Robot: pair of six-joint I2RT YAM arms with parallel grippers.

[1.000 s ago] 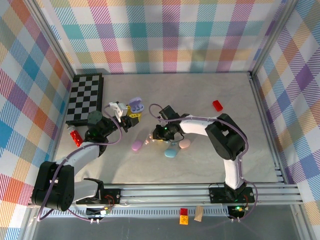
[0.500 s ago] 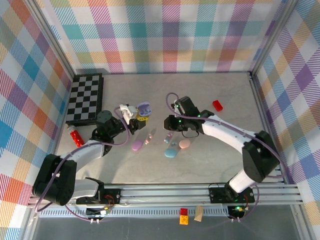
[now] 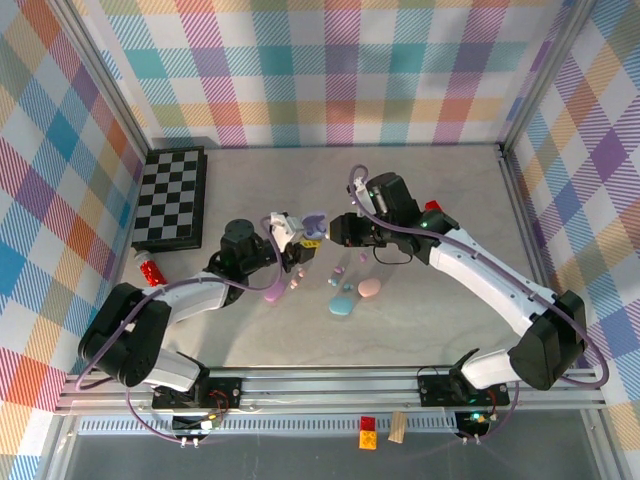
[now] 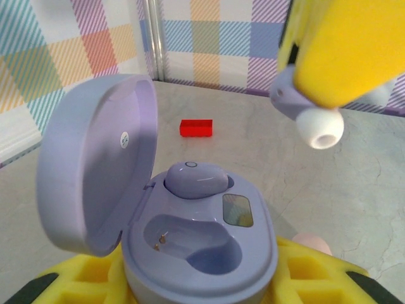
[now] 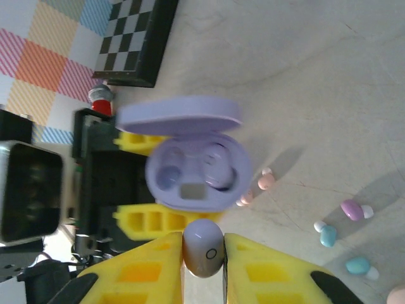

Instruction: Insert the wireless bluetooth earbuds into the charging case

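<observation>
My left arm has swung inward and my right has lifted, meeting mid-table: my left pincer (image 3: 306, 238) clamps the open lilac case (image 4: 197, 235), my right pincer (image 5: 204, 239) pinches a lilac earbud (image 4: 310, 120) just beside it.

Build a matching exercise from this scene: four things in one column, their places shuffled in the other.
1 open lilac plastic charging case
2 white-tipped lilac plastic earbud
3 second lilac earbud
4 small red rectangular block

a lying on the grey table
b seated in the case
c clamped in the left gripper
d pinched in the right gripper

Pairs: 1-c, 2-d, 3-b, 4-a
</observation>
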